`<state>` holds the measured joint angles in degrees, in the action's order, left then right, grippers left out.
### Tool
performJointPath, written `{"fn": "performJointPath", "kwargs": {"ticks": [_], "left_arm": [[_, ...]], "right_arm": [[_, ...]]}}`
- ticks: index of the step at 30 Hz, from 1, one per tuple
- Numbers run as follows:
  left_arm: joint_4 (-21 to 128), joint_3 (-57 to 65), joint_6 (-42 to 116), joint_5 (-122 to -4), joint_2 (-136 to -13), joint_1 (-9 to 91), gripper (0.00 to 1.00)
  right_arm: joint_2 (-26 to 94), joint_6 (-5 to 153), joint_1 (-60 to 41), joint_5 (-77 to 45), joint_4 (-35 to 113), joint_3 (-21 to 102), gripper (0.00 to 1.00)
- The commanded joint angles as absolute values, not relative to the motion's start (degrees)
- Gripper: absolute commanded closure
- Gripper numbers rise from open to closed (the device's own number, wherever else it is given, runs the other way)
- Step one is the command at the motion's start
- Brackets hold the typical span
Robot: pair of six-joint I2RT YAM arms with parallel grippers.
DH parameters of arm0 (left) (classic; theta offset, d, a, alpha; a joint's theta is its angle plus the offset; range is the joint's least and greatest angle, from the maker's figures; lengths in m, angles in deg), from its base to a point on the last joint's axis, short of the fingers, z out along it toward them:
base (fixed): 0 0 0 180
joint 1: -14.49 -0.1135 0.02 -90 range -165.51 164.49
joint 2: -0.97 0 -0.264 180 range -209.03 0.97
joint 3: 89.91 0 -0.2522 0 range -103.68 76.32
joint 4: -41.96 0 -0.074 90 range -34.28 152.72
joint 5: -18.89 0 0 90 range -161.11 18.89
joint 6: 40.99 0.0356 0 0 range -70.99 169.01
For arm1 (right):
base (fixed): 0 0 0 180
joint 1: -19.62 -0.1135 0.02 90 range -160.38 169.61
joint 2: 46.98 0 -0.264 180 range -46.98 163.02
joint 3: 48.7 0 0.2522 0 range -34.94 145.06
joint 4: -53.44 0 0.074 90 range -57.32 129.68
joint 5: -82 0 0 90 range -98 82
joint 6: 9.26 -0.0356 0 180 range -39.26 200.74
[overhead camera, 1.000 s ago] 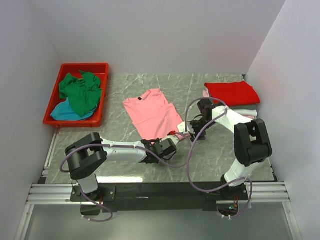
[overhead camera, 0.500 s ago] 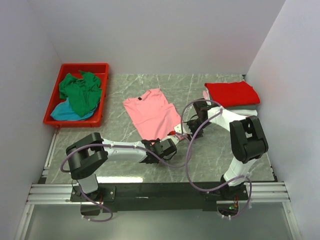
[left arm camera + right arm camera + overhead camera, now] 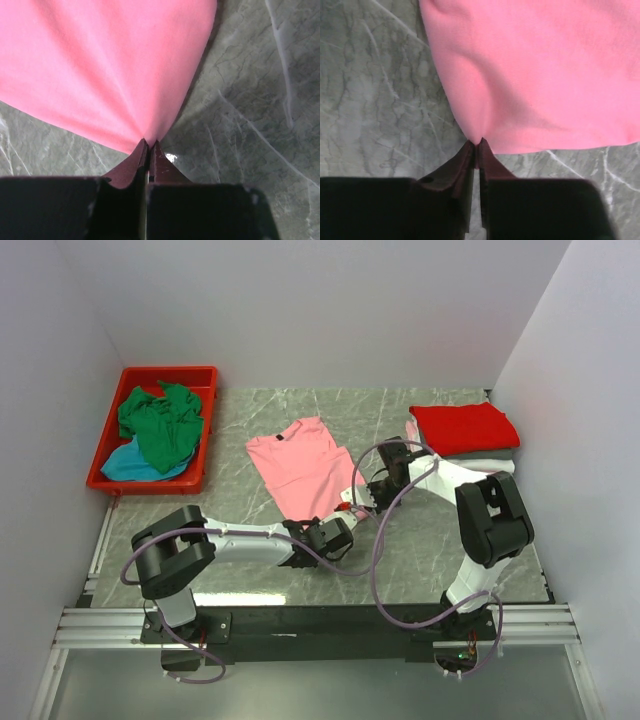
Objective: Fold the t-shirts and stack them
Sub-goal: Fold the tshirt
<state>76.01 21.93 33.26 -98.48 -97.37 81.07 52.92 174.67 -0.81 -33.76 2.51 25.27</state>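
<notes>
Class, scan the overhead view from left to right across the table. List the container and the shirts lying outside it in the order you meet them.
red bin → salmon pink t-shirt → folded red t-shirt

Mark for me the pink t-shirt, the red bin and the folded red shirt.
pink t-shirt (image 3: 300,468), top external view, middle of its spread body.
red bin (image 3: 168,371), top external view, far rim.
folded red shirt (image 3: 463,427), top external view, centre of its top face.
</notes>
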Motion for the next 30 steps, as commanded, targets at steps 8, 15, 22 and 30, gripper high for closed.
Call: {"fn": "performJointPath", "kwargs": {"ticks": [8,15,22,30], "left_arm": [[75.2,25.7,35.0,-87.4,-93.0,81.1,0.99],[72.3,27.6,34.5,-71.5,-87.9,81.9,0.99],[70.4,30.9,32.1,-66.1,-83.1,83.1,0.99],[71.2,27.9,37.7,-65.7,-81.8,75.4,0.99]], "right_arm": [[51.7,170.7,-1.9,-31.5,-4.1,24.8,1.0],[41.9,171.4,-0.4,-36.1,-11.3,16.2,1.0],[33.3,171.5,1.2,-39.8,-17.7,11.9,1.0],[36.8,165.8,2.2,-43.6,-21.0,25.5,1.0]]}}
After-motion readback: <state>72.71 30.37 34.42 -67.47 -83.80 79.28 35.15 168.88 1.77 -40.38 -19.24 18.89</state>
